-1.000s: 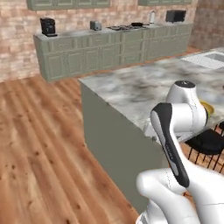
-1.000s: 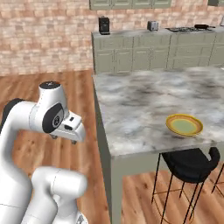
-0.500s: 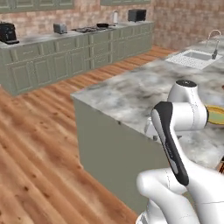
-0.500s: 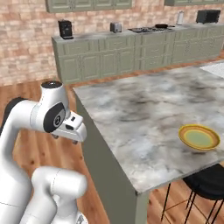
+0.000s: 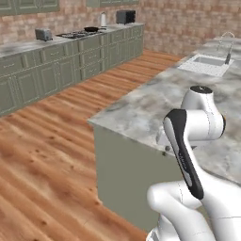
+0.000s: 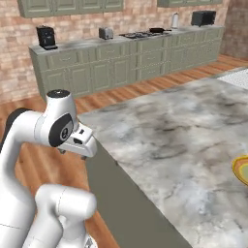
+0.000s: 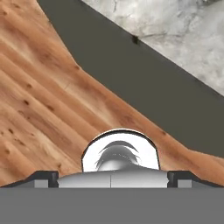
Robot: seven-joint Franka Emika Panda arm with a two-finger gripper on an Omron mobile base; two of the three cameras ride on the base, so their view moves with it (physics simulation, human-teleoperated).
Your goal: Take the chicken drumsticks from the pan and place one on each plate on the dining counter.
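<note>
The dining counter [image 6: 164, 140] stands before the spread, empty hand [image 7: 112, 178], the yellow plate [image 6: 240, 169] at its stool-side edge.

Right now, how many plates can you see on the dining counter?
1: a yellow plate, cut off by the right edge of the right base view, on the marble dining counter. Others may lie out of frame.

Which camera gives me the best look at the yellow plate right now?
The right base view: the yellow plate sits at its right edge on the dining counter, partly cut off. The left base and hand views give only marble counter.
</note>
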